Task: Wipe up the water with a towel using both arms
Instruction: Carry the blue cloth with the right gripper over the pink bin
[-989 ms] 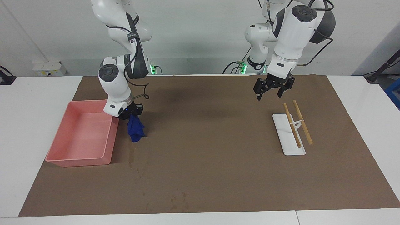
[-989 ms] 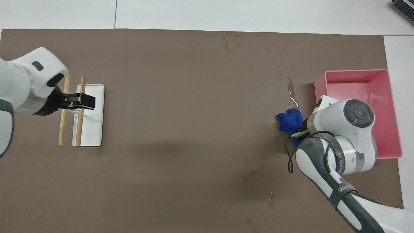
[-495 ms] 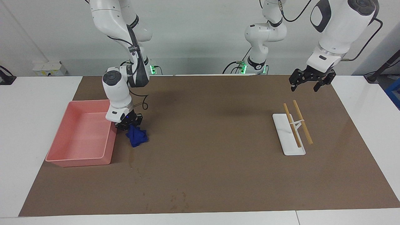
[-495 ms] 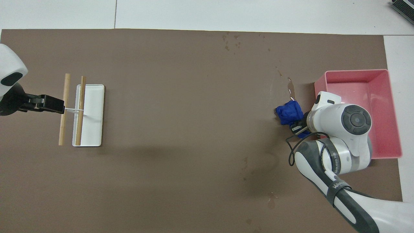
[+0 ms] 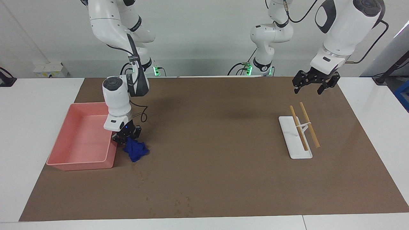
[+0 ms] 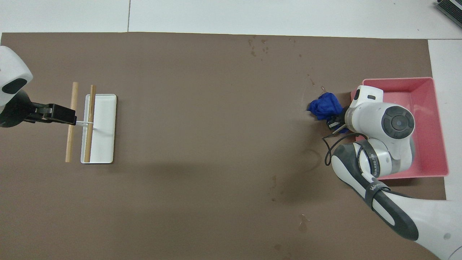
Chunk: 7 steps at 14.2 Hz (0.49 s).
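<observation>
My right gripper (image 5: 126, 138) is shut on a crumpled blue towel (image 5: 135, 152) and presses it onto the brown mat (image 5: 223, 143), close beside the pink bin. In the overhead view the towel (image 6: 326, 106) lies over the wet streak, with the right gripper (image 6: 335, 123) partly under its own wrist. Of the water, faint drip blotches (image 5: 140, 174) show just past the towel, and more (image 6: 258, 47) show near the mat's edge farthest from the robots. My left gripper (image 5: 314, 85) hangs open and empty in the air, over the mat by the white rack (image 6: 57, 115).
A pink bin (image 5: 80, 161) stands at the right arm's end of the mat; its rim (image 6: 397, 79) touches the right wrist. A white rack (image 5: 295, 150) with two wooden rods (image 5: 309, 125) across it lies toward the left arm's end.
My right gripper has dragged the towel along the bin, away from the robots and over the wet streak. My left gripper rose and swung toward its own end of the table, then held.
</observation>
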Each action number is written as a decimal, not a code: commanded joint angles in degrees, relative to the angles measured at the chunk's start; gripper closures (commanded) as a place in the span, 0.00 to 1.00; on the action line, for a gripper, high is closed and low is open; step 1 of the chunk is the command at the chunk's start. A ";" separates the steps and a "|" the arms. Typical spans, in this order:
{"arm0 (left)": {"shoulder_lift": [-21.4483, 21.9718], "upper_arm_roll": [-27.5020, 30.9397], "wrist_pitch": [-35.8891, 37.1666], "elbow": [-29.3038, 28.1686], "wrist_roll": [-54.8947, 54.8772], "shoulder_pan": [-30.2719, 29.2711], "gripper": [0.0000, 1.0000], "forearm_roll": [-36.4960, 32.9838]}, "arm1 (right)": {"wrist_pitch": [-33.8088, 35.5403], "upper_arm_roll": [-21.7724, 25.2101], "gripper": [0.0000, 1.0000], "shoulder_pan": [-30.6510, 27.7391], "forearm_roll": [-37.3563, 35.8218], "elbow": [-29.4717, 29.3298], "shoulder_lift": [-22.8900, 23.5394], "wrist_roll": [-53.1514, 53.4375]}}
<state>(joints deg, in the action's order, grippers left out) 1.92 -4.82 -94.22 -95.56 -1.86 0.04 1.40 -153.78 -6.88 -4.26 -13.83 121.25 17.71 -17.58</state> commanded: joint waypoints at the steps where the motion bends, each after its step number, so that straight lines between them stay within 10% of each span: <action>1: -0.25 -0.89 4.03 3.00 -0.60 -1.79 0.00 0.62 | -4.07 -0.33 1.00 -1.01 -1.81 -8.48 11.38 -0.97; 7: 0.27 -0.89 5.53 2.66 -0.24 -1.79 0.00 0.88 | -3.81 -0.42 1.00 0.30 -1.99 -15.95 15.77 -1.06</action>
<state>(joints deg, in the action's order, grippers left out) 1.95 -4.98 -90.11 -92.86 -1.90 -0.80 1.49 -153.99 -6.88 -4.20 -13.99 111.07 25.04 -17.91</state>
